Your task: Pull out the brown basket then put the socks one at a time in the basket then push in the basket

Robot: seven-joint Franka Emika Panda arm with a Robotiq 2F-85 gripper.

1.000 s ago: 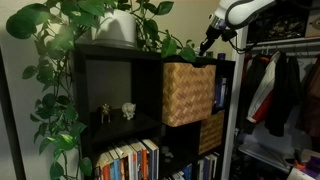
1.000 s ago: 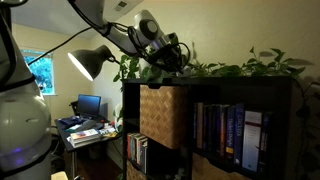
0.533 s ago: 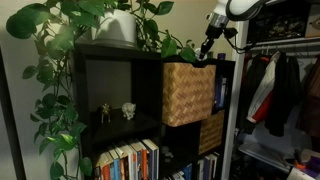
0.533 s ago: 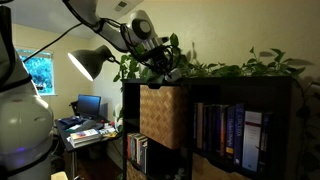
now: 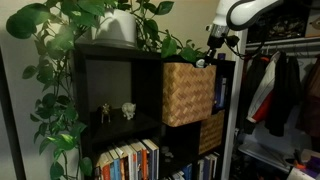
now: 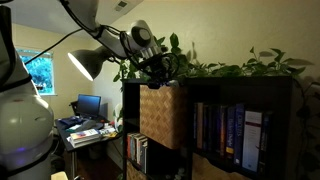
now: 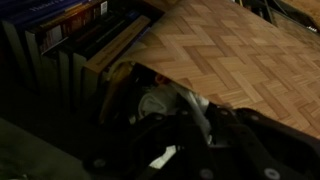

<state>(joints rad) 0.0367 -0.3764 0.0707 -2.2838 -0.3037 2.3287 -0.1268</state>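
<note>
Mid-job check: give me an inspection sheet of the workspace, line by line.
Surface: black cube shelf, trailing plant on top.
Job's things: brown basket jutting forward from its cubby; pale bundle in wrist view, possibly a sock, too dark to confirm.
Clutter: two figurines, books, darker basket below.
Grippers: claw over the brown basket's top edge; open or shut unclear.
Cables: black, along the robot arm.
Surroundings: hanging clothes, desk lamp.
</note>
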